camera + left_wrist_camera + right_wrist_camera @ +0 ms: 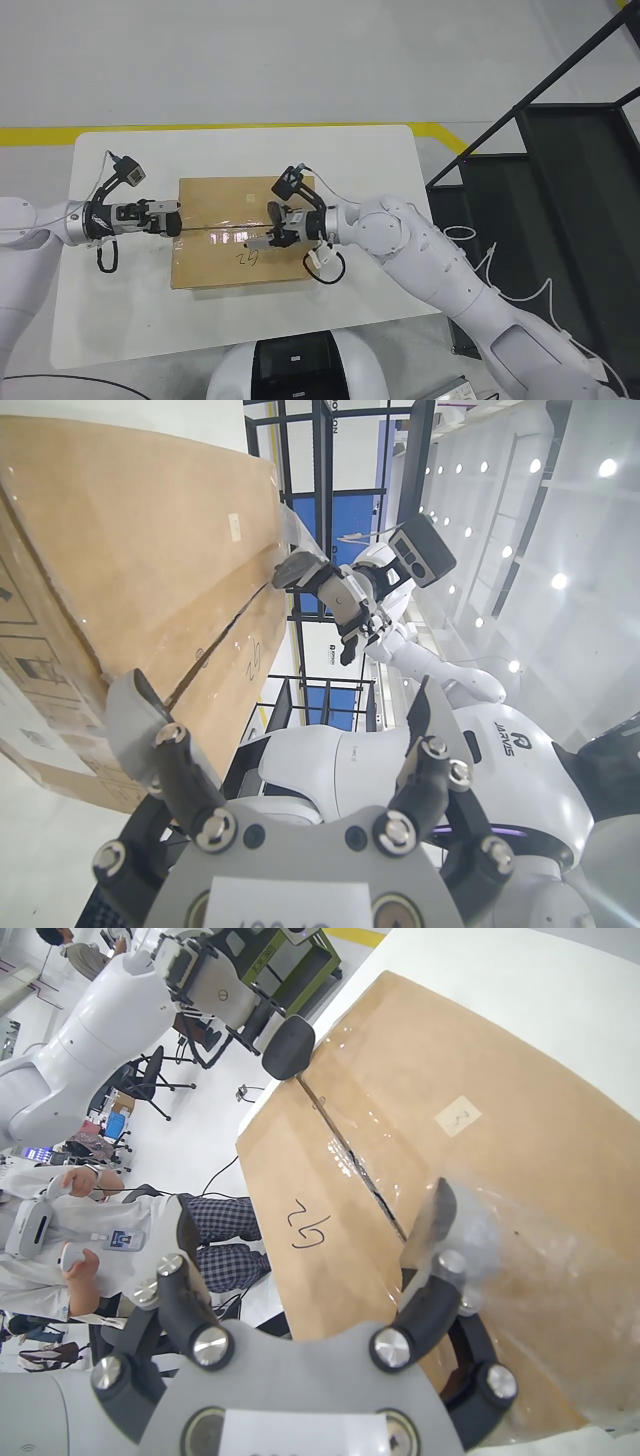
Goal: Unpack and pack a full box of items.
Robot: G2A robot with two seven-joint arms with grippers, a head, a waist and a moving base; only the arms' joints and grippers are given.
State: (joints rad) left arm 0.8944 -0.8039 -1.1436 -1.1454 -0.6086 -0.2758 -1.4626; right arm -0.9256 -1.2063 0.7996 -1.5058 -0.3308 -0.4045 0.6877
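A closed cardboard box (215,265) lies in the middle of the white table (110,320), its two top flaps meeting at a taped seam (350,1158). My left gripper (168,219) is at the box's left end, open, with one finger (135,710) against the edge where the seam ends. My right gripper (272,236) sits on top of the box near the seam's middle, open. One of its fingers (435,1218) rests on the seam, and loose clear tape (505,1238) clings around it. The seam is split open beside that finger. The box top carries handwritten marks (307,1228).
The table has bare white surface on all sides of the box (150,550), most of it at the right and left. A yellow floor line (250,127) runs behind the table. Black stairs (560,170) stand to the right.
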